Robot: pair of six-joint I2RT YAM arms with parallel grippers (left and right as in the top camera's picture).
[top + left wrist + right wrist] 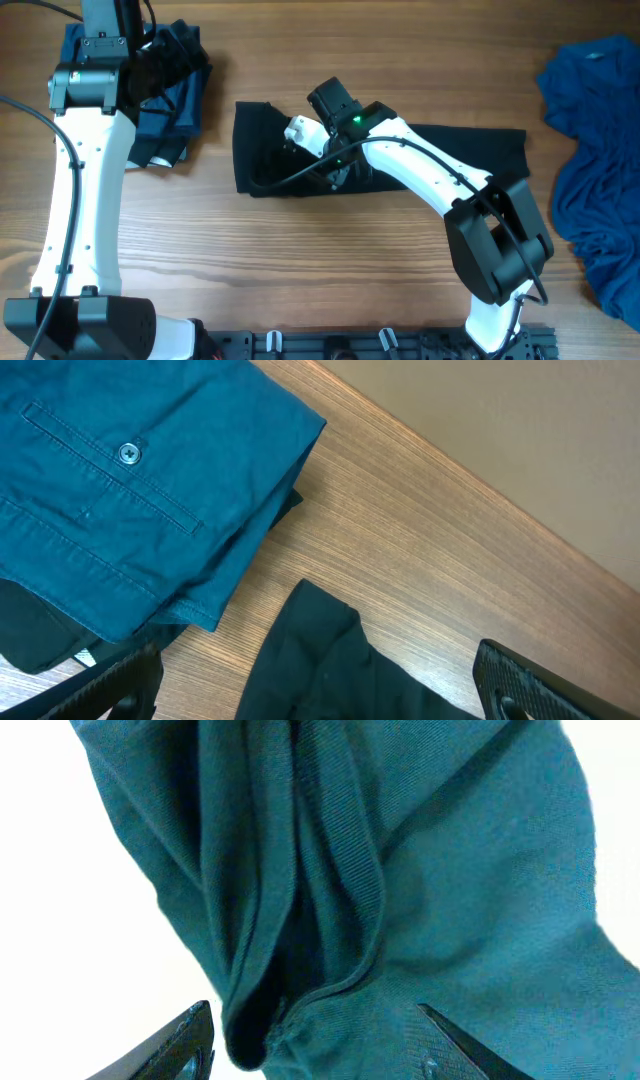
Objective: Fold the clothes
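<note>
Table (330, 260): black shirt (480, 145) lay centre as long folded strip; blue heap (595, 150) far right, folded stack (165, 110) far left. Right gripper (318, 1038) straddled raised fold (300, 920), jaws apart — should pinch every layer before lifting. Left gripper (318, 695) hung wide open — empty.

A black shirt (262, 140) is lying flattened as a wide horizontal band across the centre of the frame, with its middle bunching into ridges. A folded stack of dark blue and black garments (175, 110) is sitting at upper left. A blue garment (595, 150) is lying crumpled along the right edge.
</note>
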